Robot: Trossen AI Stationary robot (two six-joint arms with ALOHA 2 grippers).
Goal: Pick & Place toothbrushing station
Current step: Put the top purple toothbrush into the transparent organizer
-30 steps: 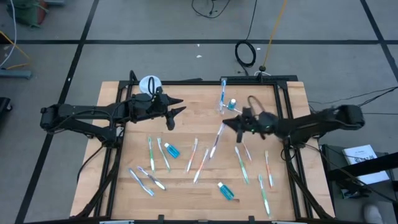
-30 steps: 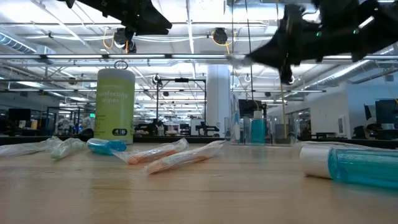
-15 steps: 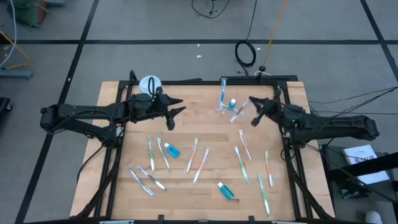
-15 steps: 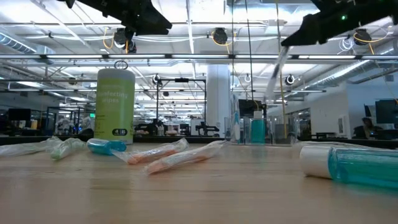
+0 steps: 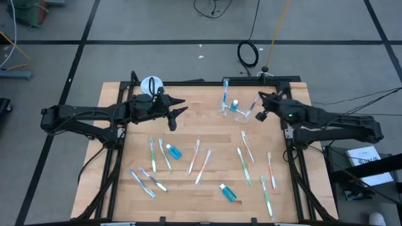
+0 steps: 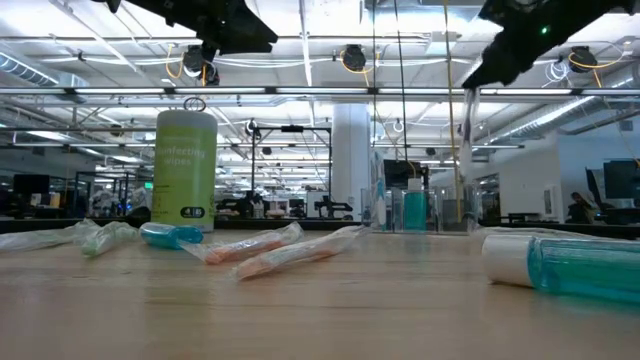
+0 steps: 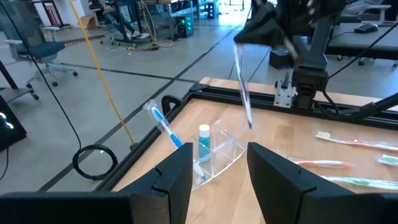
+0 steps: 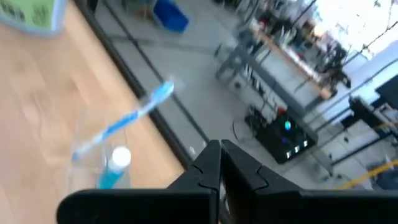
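Note:
The clear plastic cup (image 5: 230, 108) stands near the table's far edge with a blue toothbrush (image 7: 165, 127) leaning in it and a blue bottle upright in it. My right gripper (image 5: 261, 105) hovers just right of the cup. It is shut on a slim toothbrush in a clear wrapper (image 7: 242, 87), which also shows in the low view (image 6: 465, 140). My left gripper (image 5: 178, 113) is open and empty, raised over the far left of the table; its fingers (image 7: 177, 183) face the cup. My right gripper pinches the wrapped toothbrush by its upper end (image 7: 238, 53) between its two shut fingers. The fingers come from the table's right side, slanting down. The brush hangs nearly upright below them, clear of the table, beside the cup.
Several toothbrushes (image 5: 201, 160) and two small blue bottles lie scattered over the wooden table's middle and near part. A light-green canister with a white lid (image 5: 151, 83) stands at the far left. A black frame rail (image 5: 251, 81) runs along the far edge.
My right gripper has carried the wrapped toothbrush up from the table's middle toward the far right, next to the cup. The brush has swung from slanting to hanging nearly upright.

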